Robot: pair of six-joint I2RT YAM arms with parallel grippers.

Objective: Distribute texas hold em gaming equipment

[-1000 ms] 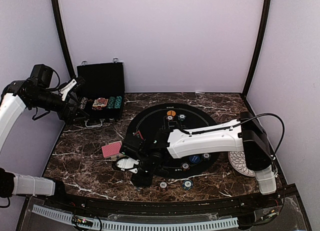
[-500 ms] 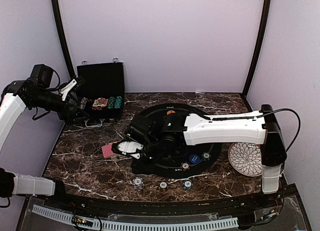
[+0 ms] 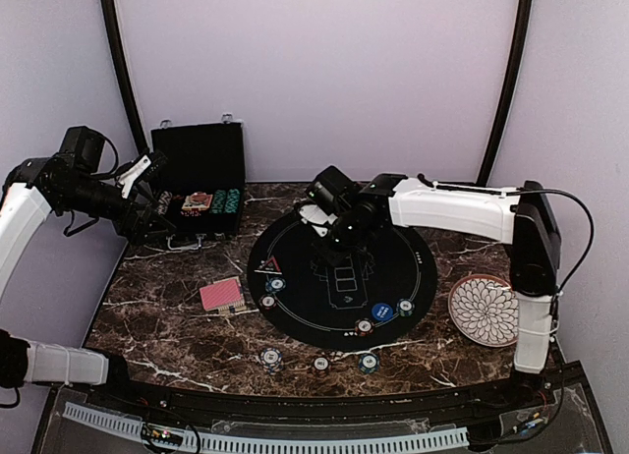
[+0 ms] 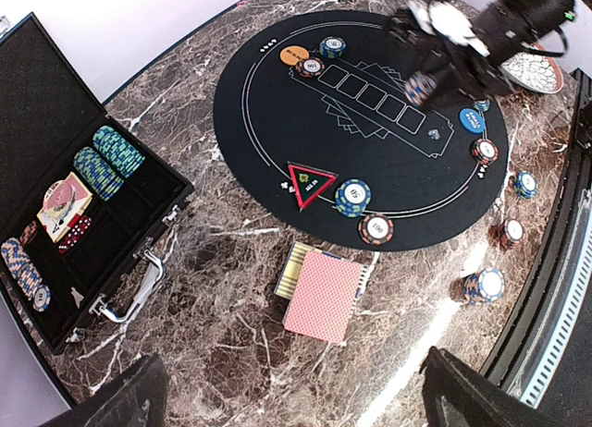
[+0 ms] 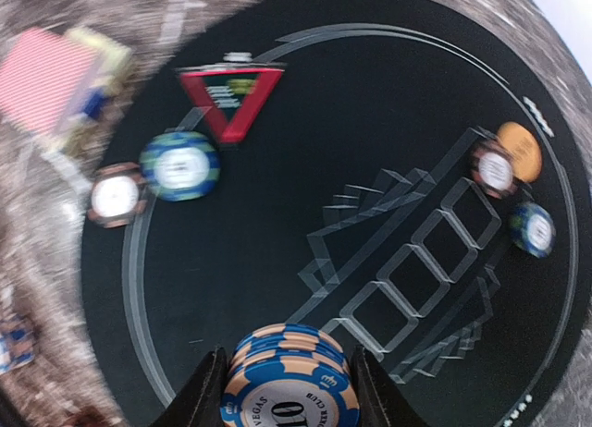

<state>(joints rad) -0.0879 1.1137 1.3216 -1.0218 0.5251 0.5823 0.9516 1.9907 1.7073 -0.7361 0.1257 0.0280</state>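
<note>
My right gripper [image 5: 289, 383] is shut on a short stack of blue-and-orange poker chips [image 5: 289, 367]. It hovers over the far half of the round black mat [image 3: 305, 312]. From above, the right gripper [image 3: 330, 236] hides those chips. On the mat lie the red-edged triangle marker [image 4: 310, 181], a teal chip stack [image 4: 353, 197], a red chip [image 4: 376, 228], the orange button [image 4: 294, 54] and the blue button [image 4: 471, 119]. The pink-backed cards [image 4: 324, 296] lie on the marble left of the mat. My left gripper [image 4: 296, 399] hangs open and empty, high above the cards.
The open black case [image 3: 200, 179] stands at the back left with chips [image 4: 106, 159] inside. A white patterned plate [image 3: 484, 310] lies right of the mat. Three chip stacks [image 3: 270, 357], [image 3: 321, 364], [image 3: 368, 362] stand near the table's front edge.
The right arm swung from the mat's front-left edge to its far side. The front-left chip stack it covered now shows. The left arm has not moved.
</note>
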